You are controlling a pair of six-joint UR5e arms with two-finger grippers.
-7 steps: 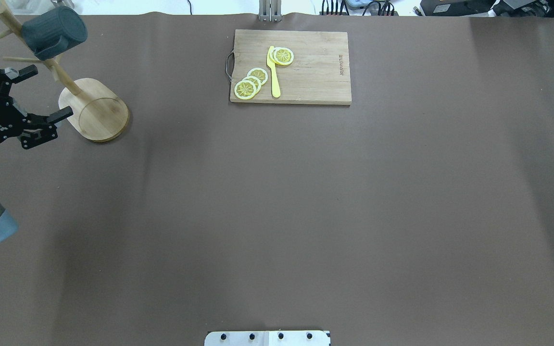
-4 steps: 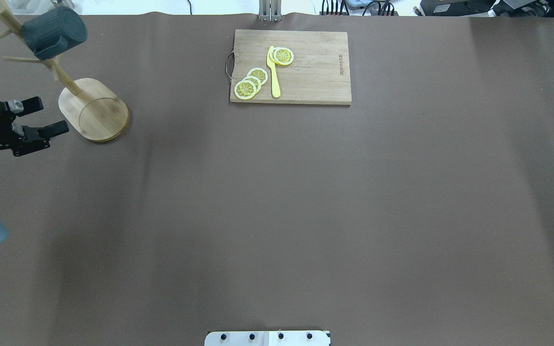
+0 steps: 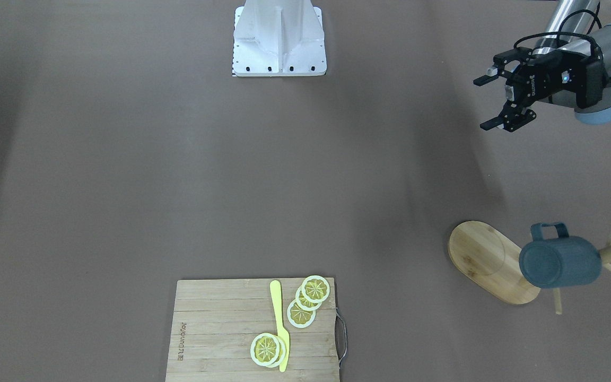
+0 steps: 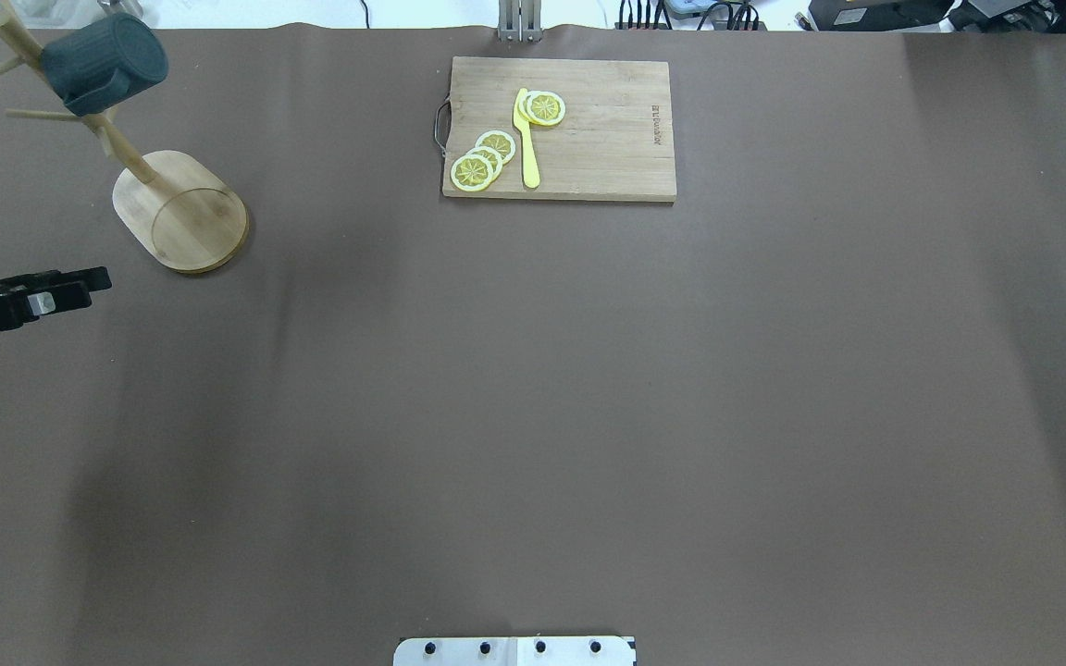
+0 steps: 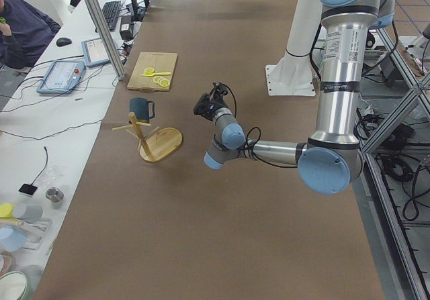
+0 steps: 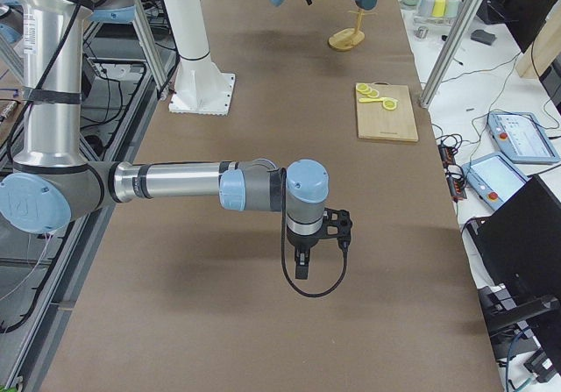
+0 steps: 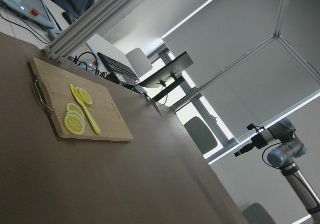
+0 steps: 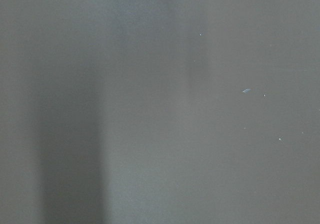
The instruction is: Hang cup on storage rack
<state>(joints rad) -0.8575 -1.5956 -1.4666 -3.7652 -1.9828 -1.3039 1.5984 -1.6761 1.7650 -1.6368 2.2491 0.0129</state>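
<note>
The dark teal cup [image 3: 560, 262] hangs with its mouth over a peg of the bamboo storage rack [image 3: 483, 260], off the table. It also shows in the overhead view [image 4: 103, 60], with the rack's oval base [image 4: 181, 213] below it. My left gripper [image 3: 483, 104] is open and empty, well clear of the rack on the robot's side; it sits at the overhead view's left edge [image 4: 80, 287]. My right gripper [image 6: 300, 265] shows only in the exterior right view, pointing down over bare table far from the rack; it is open.
A wooden cutting board [image 4: 588, 139] with lemon slices [image 4: 482, 159] and a yellow knife [image 4: 526, 139] lies at the table's far middle. The robot's white base plate [image 3: 279, 40] stands at the near edge. Brown mat covers the table.
My left gripper has drawn back from the rack toward the robot's side and turned, still open and empty. The cup stays hanging on the peg.
</note>
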